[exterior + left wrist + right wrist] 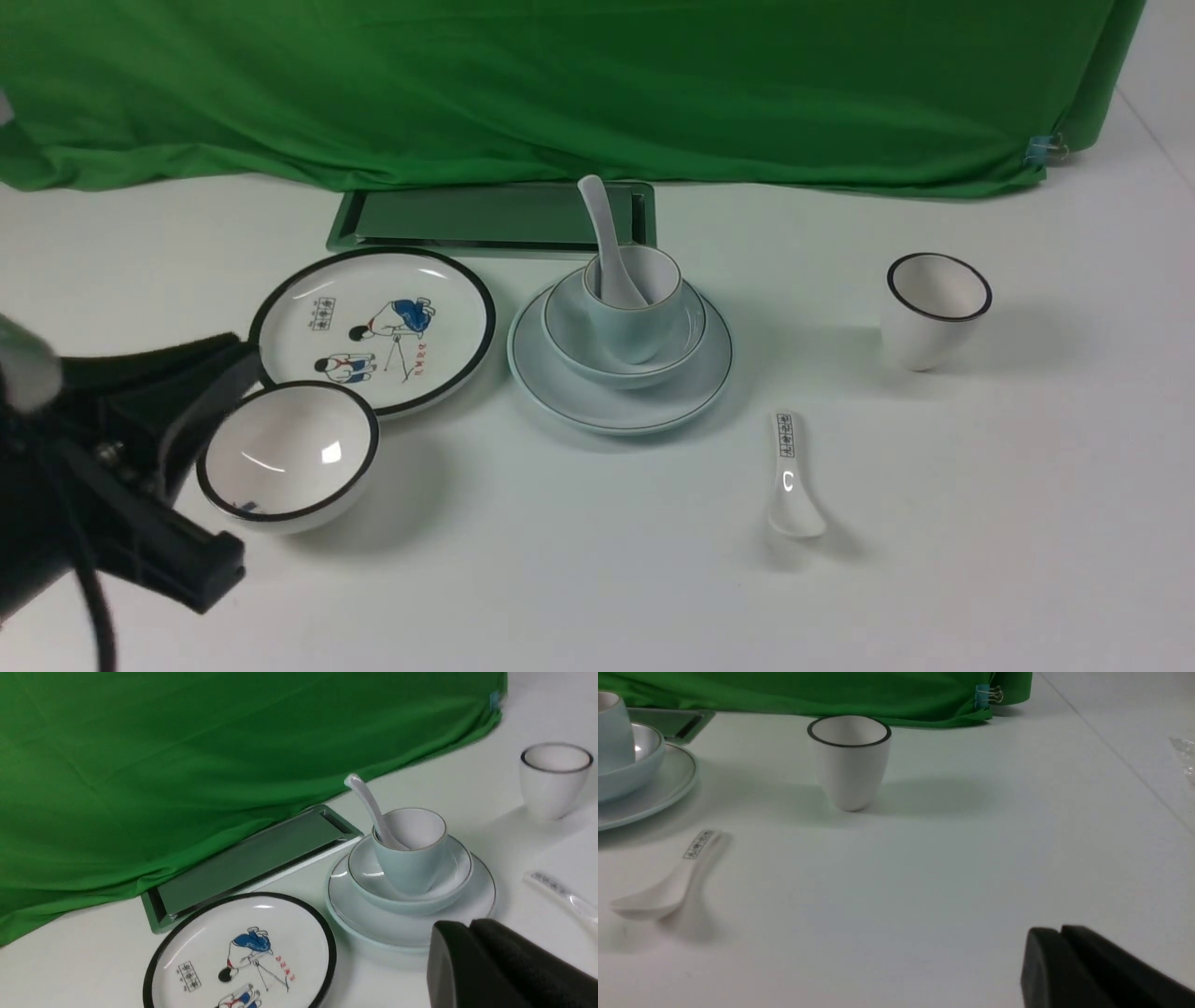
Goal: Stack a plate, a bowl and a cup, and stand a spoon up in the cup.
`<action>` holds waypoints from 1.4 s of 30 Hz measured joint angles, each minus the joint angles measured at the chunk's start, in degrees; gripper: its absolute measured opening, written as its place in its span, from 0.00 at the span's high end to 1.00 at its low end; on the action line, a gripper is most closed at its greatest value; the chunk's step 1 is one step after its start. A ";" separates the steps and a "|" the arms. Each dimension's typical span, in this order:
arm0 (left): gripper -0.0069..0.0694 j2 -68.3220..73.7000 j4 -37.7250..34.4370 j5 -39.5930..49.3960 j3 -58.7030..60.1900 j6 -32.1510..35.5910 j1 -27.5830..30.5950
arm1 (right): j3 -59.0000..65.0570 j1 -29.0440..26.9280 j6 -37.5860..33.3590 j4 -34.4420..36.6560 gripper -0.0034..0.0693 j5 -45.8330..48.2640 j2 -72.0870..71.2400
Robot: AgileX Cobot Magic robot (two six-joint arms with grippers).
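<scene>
The pale blue plate (621, 411) lies at the table's middle with the shallow bowl (571, 338) on it. The small cup (644, 331) sits in the bowl, tilted slightly. The plain white spoon (597, 219) stands in the cup, handle leaning toward the back. In the left wrist view the plate (481, 891), bowl (455, 868), cup (411, 868) and spoon (369, 802) show just beyond my left gripper (469, 926), which is shut and empty. In the front view my left gripper (238, 364) is low at the left. My right gripper (1059, 931) hovers over bare table, jaws together, holding nothing.
A black-rimmed cartoon plate (373, 327) and a black-rimmed white bowl (289, 457) sit left of the stack, close to my left arm. A black-rimmed tapered cup (934, 313) stands at the right. A patterned spoon (792, 476) lies in front. A metal panel (485, 219) and green cloth sit behind.
</scene>
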 joint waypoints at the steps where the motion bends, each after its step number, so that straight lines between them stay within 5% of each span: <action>1: 0.95 -1.97 -2.05 -1.49 1.67 0.00 1.34 | 0.00 0.00 0.00 0.00 0.86 0.00 0.00; 16: 0.95 -29.34 -1.95 1.91 22.63 -3.05 24.35 | 0.00 0.00 0.06 -0.05 0.82 0.00 0.01; 23: 0.95 -34.36 -3.99 13.78 22.90 -2.58 24.95 | 0.00 0.00 0.06 -0.05 0.80 0.00 -0.04; 42: 0.95 -34.36 -5.54 14.15 22.90 -0.79 24.95 | 0.00 0.00 0.01 -0.05 0.74 0.02 -0.04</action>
